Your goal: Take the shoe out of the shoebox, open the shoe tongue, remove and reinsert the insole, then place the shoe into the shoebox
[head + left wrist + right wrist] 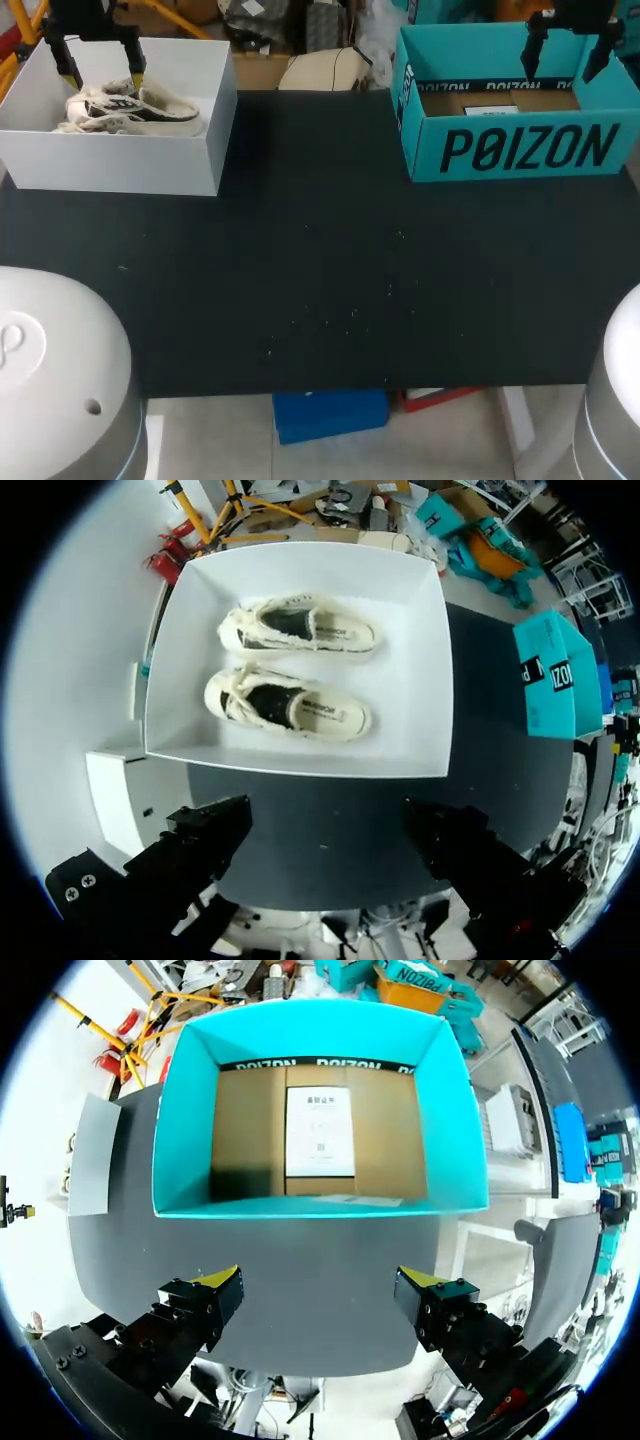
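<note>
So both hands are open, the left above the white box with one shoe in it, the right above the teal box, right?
Not quite. The white box holds two shoes, a near shoe and a far shoe side by side, as the left wrist view shows. The rest stands: left hand open above it, right hand open above the teal box.

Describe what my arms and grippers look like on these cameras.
Left arm and right arm have smooth, rounded white-grey housings. Left gripper and right gripper are black and blocky, and screw heads show on the left one. The jaws end in yellow tips.
</note>
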Robot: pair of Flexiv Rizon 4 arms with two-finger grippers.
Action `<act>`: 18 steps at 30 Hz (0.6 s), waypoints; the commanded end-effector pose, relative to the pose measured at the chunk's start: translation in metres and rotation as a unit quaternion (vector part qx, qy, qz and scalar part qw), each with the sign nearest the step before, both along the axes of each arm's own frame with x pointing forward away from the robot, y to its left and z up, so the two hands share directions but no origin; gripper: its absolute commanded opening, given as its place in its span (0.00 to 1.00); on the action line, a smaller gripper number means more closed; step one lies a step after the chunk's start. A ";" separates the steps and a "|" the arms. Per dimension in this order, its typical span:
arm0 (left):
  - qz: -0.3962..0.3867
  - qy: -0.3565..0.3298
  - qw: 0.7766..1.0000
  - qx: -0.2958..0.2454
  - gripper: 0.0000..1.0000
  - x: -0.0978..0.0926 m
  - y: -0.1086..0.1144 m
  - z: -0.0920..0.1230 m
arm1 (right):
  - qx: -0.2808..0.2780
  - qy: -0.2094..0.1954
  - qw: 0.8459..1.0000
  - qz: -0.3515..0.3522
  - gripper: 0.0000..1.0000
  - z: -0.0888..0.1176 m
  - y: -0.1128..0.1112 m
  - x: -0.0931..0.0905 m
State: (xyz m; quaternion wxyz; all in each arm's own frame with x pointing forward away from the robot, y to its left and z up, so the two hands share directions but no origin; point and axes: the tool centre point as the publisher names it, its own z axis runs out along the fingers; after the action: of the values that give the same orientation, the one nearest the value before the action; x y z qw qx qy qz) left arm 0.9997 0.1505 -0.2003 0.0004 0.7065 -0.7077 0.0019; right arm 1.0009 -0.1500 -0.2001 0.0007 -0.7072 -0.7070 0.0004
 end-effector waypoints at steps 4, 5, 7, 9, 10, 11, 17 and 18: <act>-0.149 -0.045 0.987 0.031 1.00 -0.003 -0.004 0.005 | 0.000 0.000 1.000 0.000 1.00 0.000 0.000 0.000; -0.149 -0.045 0.987 0.031 1.00 -0.003 -0.004 0.005 | 0.000 0.000 1.000 0.000 1.00 0.000 0.000 0.000; -0.149 -0.045 0.987 0.031 1.00 -0.003 -0.004 0.005 | 0.000 0.000 1.000 0.000 1.00 0.000 0.000 0.000; -0.149 -0.045 0.987 0.031 1.00 -0.003 -0.004 0.005 | 0.000 0.000 1.000 0.000 1.00 0.000 0.000 0.000; -0.149 -0.045 0.987 0.031 1.00 -0.003 -0.004 0.005 | 0.000 0.000 1.000 0.000 1.00 0.000 0.000 0.000; -0.149 -0.045 0.987 0.031 1.00 -0.003 -0.004 0.005 | 0.000 0.000 1.000 0.000 1.00 0.000 0.000 0.000; -0.195 -0.066 0.978 0.039 1.00 0.001 -0.006 0.009 | 0.000 0.000 1.000 0.000 1.00 0.000 0.000 0.000; -0.265 -0.071 0.961 0.047 1.00 0.004 -0.011 0.011 | 0.000 0.000 1.000 0.000 1.00 0.000 0.000 0.000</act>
State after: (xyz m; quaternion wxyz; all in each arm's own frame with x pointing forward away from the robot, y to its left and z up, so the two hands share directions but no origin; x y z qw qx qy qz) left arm 1.0026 0.1439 -0.1921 -0.0570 0.5806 -0.8120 0.0152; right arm 1.0009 -0.1501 -0.2001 0.0005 -0.7072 -0.7070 0.0003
